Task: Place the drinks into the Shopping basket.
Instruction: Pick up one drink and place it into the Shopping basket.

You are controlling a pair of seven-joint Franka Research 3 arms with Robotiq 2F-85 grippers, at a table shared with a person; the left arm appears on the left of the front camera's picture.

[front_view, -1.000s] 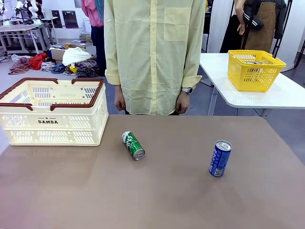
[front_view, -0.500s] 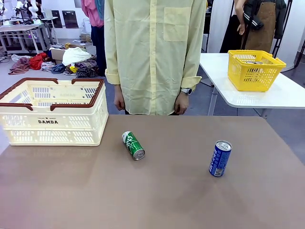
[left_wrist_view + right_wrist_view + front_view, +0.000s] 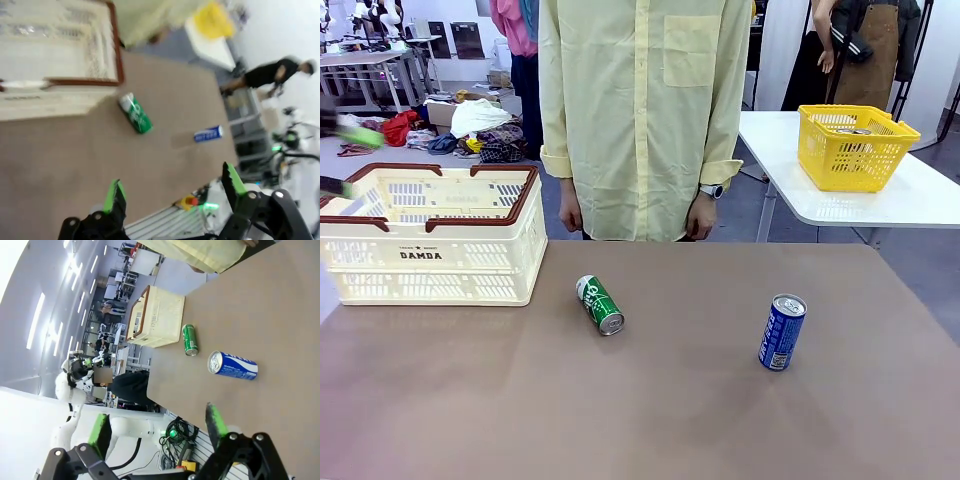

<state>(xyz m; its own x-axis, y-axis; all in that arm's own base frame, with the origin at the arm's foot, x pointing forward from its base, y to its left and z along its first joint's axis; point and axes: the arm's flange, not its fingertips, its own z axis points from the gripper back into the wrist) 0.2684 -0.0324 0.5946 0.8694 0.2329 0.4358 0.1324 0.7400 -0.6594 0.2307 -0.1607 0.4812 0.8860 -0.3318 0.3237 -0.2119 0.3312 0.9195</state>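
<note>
Green slim aluminium can (image 3: 135, 113) on its side, ahead of left claw (image 3: 172, 182); cream-white slatted plastic crate (image 3: 50, 100), brown-rimmed, beyond it. Blue slim aluminium can (image 3: 234, 365) upright, ahead of right claw (image 3: 156, 417).

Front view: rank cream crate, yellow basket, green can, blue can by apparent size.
1. cream crate
2. yellow basket, farther off, so true size unsure
3. green can and blue can, about alike

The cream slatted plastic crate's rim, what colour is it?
Dark brown, on the cream slatted plastic crate; the front view shows it best.
</note>
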